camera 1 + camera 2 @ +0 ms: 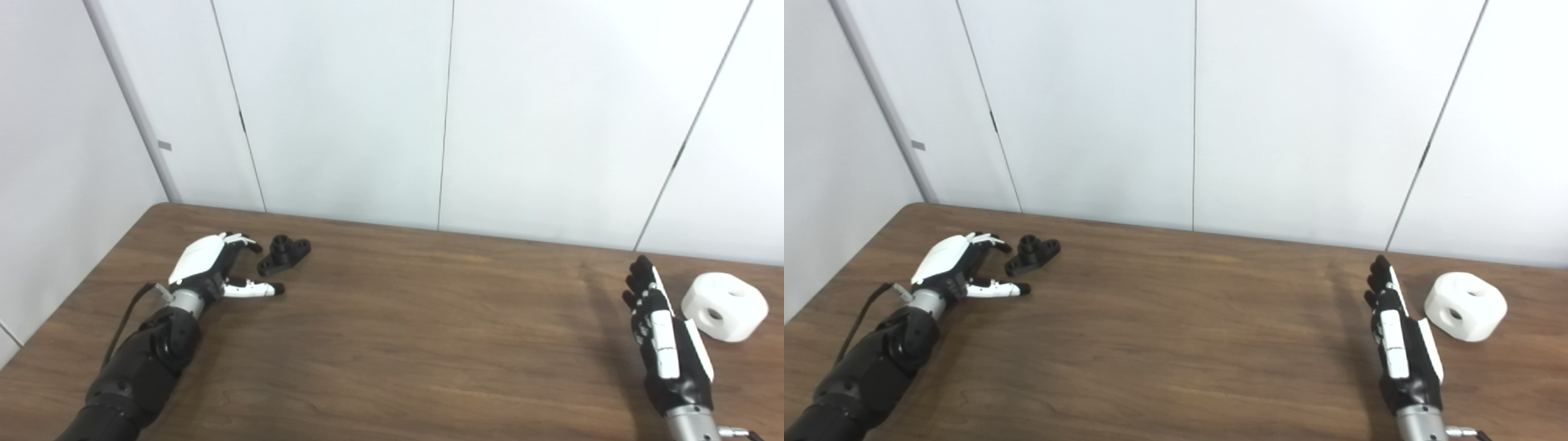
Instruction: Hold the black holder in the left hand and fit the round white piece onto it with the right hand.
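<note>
Brown wood table [392, 343], and over on the far side the left hand [211, 269] lies spread and empty, fingers curved round the black holder [283, 253] without touching, likely lining up a pinch. Across we go: right hand [664, 331] flat, fingers straight, holding nothing, just beside the round white piece [726, 306], probably poised to scoop.

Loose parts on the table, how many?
2. The black holder lies far left, between the open fingers of the left robot hand, apparently untouched. The round white piece sits far right, just beyond the open right robot hand.
</note>
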Available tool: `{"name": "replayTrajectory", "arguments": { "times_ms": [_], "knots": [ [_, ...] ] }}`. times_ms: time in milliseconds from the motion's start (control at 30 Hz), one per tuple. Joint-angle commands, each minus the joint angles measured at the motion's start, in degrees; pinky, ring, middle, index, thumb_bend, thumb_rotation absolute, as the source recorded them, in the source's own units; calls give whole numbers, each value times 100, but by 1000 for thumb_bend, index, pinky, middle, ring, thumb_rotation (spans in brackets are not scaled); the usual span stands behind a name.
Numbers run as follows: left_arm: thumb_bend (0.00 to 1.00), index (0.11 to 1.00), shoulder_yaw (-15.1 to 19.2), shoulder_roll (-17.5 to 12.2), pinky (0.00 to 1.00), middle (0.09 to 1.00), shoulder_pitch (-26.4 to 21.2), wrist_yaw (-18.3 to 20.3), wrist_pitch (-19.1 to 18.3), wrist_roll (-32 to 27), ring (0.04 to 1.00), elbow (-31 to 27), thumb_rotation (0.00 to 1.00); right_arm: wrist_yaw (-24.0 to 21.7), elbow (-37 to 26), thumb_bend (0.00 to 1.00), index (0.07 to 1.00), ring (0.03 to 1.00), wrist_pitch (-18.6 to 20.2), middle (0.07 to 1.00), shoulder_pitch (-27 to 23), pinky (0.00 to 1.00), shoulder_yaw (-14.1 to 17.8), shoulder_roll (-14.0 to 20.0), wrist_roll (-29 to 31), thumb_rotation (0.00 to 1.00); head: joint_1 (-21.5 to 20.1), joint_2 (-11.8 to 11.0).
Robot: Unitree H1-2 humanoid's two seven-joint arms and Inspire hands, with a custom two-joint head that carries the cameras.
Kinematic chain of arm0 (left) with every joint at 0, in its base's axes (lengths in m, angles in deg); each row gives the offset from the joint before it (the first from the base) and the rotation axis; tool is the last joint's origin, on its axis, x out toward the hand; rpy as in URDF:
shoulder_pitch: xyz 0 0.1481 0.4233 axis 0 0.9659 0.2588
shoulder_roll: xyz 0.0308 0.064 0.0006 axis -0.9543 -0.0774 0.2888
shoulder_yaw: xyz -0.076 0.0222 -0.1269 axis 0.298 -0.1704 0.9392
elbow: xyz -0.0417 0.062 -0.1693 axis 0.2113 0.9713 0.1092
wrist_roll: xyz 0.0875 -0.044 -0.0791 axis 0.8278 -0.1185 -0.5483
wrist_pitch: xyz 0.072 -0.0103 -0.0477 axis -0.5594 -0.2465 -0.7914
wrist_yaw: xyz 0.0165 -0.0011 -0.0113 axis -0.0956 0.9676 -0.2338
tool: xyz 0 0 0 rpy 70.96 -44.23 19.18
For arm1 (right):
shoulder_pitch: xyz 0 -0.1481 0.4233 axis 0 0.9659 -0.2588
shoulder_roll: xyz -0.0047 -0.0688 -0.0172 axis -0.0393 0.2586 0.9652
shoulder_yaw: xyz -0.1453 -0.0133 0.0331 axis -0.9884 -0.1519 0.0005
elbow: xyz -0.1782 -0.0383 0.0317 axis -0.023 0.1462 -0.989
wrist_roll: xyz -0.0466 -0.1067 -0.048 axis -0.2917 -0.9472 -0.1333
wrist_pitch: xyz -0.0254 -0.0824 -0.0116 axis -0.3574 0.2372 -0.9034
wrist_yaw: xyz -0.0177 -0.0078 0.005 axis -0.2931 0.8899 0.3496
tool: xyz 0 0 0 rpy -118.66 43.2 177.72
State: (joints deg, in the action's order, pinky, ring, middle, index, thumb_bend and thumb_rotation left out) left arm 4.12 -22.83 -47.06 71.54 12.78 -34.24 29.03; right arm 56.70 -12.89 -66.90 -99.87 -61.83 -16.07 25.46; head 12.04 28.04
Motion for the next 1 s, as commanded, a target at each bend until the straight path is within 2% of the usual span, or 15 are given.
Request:
{"name": "replayTrajectory", "arguments": {
  "times_ms": [0,267,567,667,733,767,800,833,900,967],
  "knots": [
    [945,754,-51,-67,1000,914,-234,78,80,27,984,-56,374,34,255,414,991,994,-119,994,294,991,-52,-156,16,1000,6,1],
    [945,754,-102,-40,1000,911,-310,97,96,27,984,-31,371,71,189,405,990,987,-85,988,316,966,-72,-182,-96,1000,-9,13],
    [956,743,-158,-15,1000,897,-346,10,198,48,970,55,359,74,125,386,997,995,-1,995,339,981,-54,-196,-88,1000,-7,0],
    [938,707,-184,-14,995,871,-376,-153,279,113,946,139,281,22,222,399,996,996,-92,995,316,986,-52,-172,-53,1000,-6,-14],
    [907,615,-217,-18,977,829,-408,-318,405,155,916,231,153,20,272,392,993,993,-155,991,299,974,-59,-165,-71,1000,-2,-23],
    [902,595,-231,-19,974,821,-423,-398,474,170,910,278,127,21,266,390,992,992,-136,991,298,971,-60,-171,-67,1000,-3,-6],
    [718,542,-251,-22,977,800,-435,-475,539,192,902,315,92,27,254,387,995,995,-113,993,299,974,-61,-181,-63,1000,-13,-19],
    [603,507,-274,-27,986,771,-447,-541,608,212,890,349,67,37,226,377,997,997,-78,995,308,977,-66,-188,-74,1000,-17,-15],
    [543,489,-304,-33,997,735,-463,-643,716,254,878,396,51,37,204,368,999,998,-73,997,320,978,-74,-188,-85,1000,-8,1],
    [526,484,-328,-40,1000,708,-472,-701,806,294,868,423,47,12,229,369,1000,1000,-123,1000,317,982,-80,-176,-71,1000,-8,1]
  ]
}}
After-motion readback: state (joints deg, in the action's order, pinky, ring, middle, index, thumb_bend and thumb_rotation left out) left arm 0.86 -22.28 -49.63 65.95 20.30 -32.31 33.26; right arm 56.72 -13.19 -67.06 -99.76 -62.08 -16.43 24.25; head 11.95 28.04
